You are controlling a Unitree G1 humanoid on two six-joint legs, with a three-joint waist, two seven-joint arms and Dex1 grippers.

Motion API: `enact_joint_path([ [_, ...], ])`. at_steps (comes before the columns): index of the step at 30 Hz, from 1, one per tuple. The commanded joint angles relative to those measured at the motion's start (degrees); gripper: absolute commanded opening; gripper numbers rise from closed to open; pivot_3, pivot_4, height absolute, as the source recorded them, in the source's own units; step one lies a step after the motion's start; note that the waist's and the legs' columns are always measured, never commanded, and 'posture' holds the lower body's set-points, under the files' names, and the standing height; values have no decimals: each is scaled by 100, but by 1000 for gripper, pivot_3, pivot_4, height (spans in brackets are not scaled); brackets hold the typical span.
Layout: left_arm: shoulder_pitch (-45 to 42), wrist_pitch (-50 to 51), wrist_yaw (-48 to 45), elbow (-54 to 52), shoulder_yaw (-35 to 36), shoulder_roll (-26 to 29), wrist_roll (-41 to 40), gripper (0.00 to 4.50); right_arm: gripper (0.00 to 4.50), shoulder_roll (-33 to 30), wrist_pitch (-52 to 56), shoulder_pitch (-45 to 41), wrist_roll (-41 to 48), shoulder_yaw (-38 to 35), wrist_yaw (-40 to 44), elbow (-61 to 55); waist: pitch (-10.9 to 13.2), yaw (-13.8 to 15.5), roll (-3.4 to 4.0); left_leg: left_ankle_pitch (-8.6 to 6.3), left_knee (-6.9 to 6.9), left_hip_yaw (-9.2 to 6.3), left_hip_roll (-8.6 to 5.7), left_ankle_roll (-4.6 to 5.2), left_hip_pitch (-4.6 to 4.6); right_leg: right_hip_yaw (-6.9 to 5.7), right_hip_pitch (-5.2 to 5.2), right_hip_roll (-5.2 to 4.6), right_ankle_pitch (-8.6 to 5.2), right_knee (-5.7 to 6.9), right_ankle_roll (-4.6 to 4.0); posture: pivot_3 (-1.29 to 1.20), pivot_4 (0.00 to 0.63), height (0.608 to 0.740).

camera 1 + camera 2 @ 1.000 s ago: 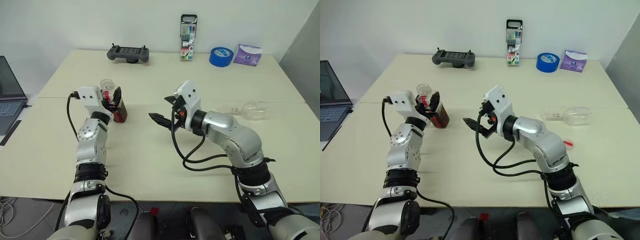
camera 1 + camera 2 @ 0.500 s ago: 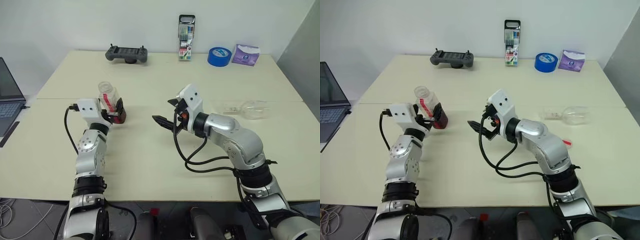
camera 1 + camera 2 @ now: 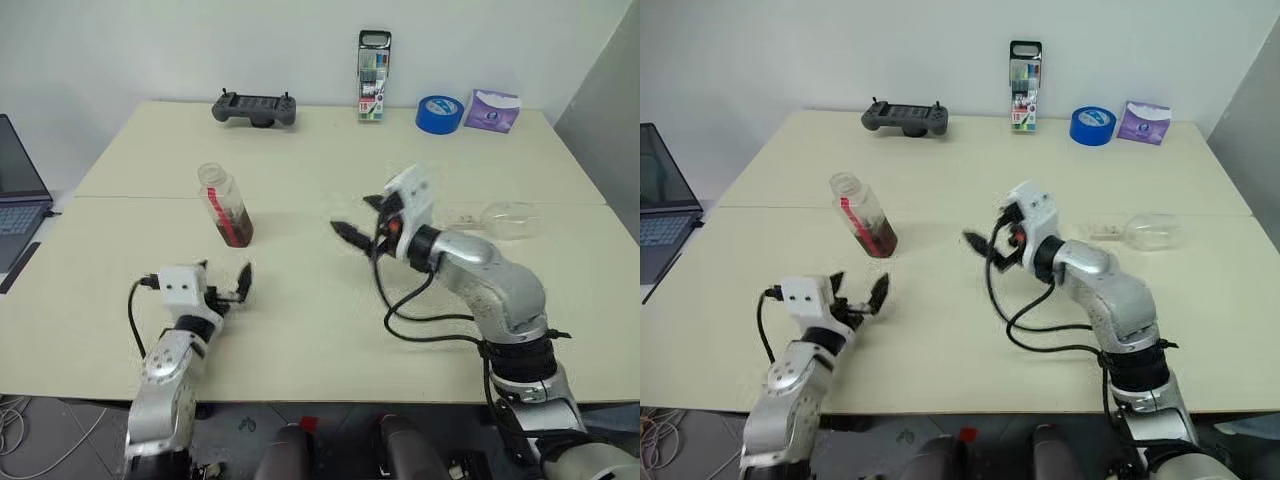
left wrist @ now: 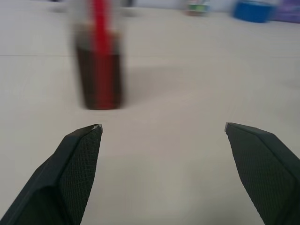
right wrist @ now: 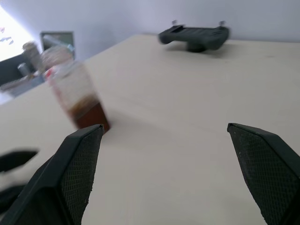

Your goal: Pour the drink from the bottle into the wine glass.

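Note:
The bottle (image 3: 225, 205) stands uncapped on the table, left of the middle, with nothing holding it. A little dark reddish-brown drink (image 4: 99, 75) fills its lower part, crossed by a red label band. My left gripper (image 3: 225, 279) is open and empty near the front edge, well short of the bottle and pointing at it. To the right of the bottle my right gripper (image 3: 352, 222) hangs above the table, open and empty, also pointing toward it (image 5: 77, 96). The wine glass (image 3: 497, 216) lies on its side on the table beyond my right forearm.
Along the far edge sit a black game controller (image 3: 254, 107), a tall marker-pen case (image 3: 373, 75), a blue tape roll (image 3: 441, 112) and a purple packet (image 3: 494, 110). A laptop (image 3: 15, 200) is at the left edge.
My left gripper opened, let go of the bottle and drew back and down toward the front edge. The bottle stays standing. My right gripper shifted to the right.

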Motion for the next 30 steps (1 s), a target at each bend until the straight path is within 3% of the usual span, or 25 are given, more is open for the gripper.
enact_joint_path([
  [1,-488,395,-688,-557,-576,276,-287,4462,4500,464,283,206,519,-1291,-999,-312,0,36,0,1,2,-5,1,2,1,-6,4,1,1,0,-2,0,150,740],
  [5,-1297,779,-1152,-296,-1027,345,-392,4462,4500,1190,404,355,1435,-2756,-2200,-190,-2,-9,5,8,-5,9,2,13,23,-3,23,36,3,0,-6,0,150,740],
  [11,-2097,1295,-1458,-204,-1215,306,-645,4462,4500,1741,202,277,2851,-3875,-3576,53,-4,-119,12,7,-13,25,25,15,32,6,17,60,3,1,-6,0,150,740],
  [17,-2141,1182,-1558,14,-1203,394,-474,4462,4500,1799,-305,212,3827,-4031,-4339,504,-10,-140,25,6,-15,28,34,16,33,12,16,68,3,2,-6,0,150,740],
  [30,-2156,789,-1440,295,-1152,321,-129,4462,4500,1131,-1439,-192,4120,-3812,-4134,2337,-7,-148,29,6,-14,38,32,17,33,15,17,68,3,0,-6,0,150,740],
])
